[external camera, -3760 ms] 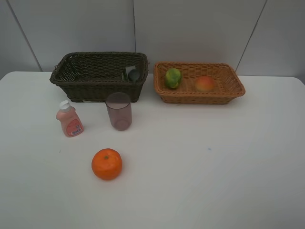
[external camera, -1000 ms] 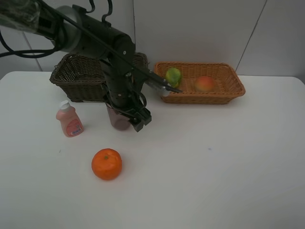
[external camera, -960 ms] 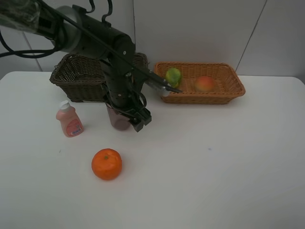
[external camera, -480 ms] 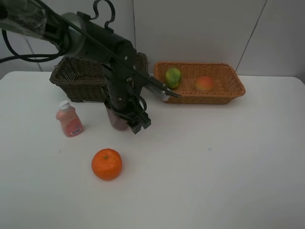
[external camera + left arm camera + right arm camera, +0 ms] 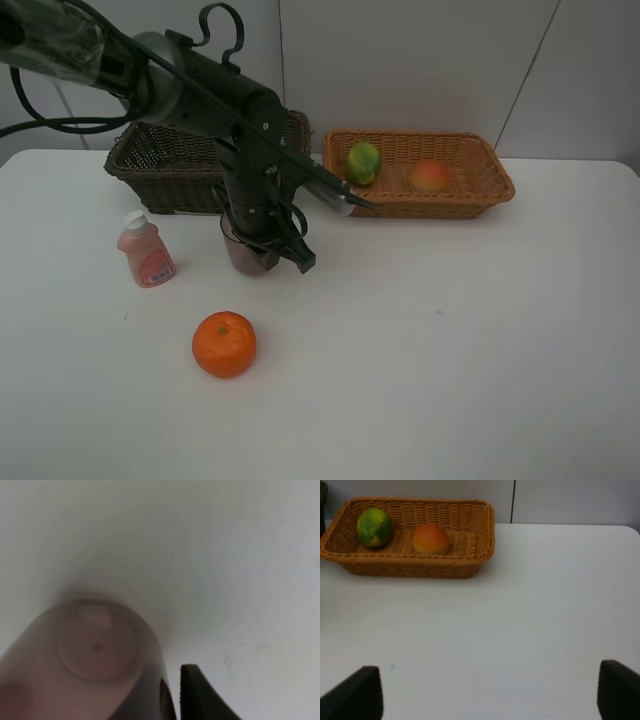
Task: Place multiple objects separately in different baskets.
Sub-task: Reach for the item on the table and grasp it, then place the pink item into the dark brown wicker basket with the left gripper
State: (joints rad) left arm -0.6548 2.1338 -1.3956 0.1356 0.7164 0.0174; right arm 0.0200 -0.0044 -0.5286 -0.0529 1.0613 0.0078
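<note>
The translucent purplish cup [image 5: 243, 256] stands on the white table in front of the dark brown basket [image 5: 165, 165]. My left gripper [image 5: 268, 248] is down on it. In the left wrist view the cup [image 5: 95, 647] fills the near side, and my left gripper [image 5: 172, 685] pinches its wall, with one finger [image 5: 202, 697] outside. The orange [image 5: 224, 343] and the pink bottle [image 5: 146, 251] stand on the table. The green citrus [image 5: 363, 162] and the peach [image 5: 430, 176] lie in the light tan basket [image 5: 480, 190]. The black bottle is hidden. My right gripper [image 5: 488, 672] is open and empty.
The left arm [image 5: 190, 80] reaches over the dark basket and hides its right end. The right wrist view shows the tan basket [image 5: 470, 567] with the citrus [image 5: 375, 527] and the peach [image 5: 430, 539] across bare white table.
The left arm came in from the left and came down over the cup. Over the last second it has shifted slightly and settled on the cup. The other things have not moved.
</note>
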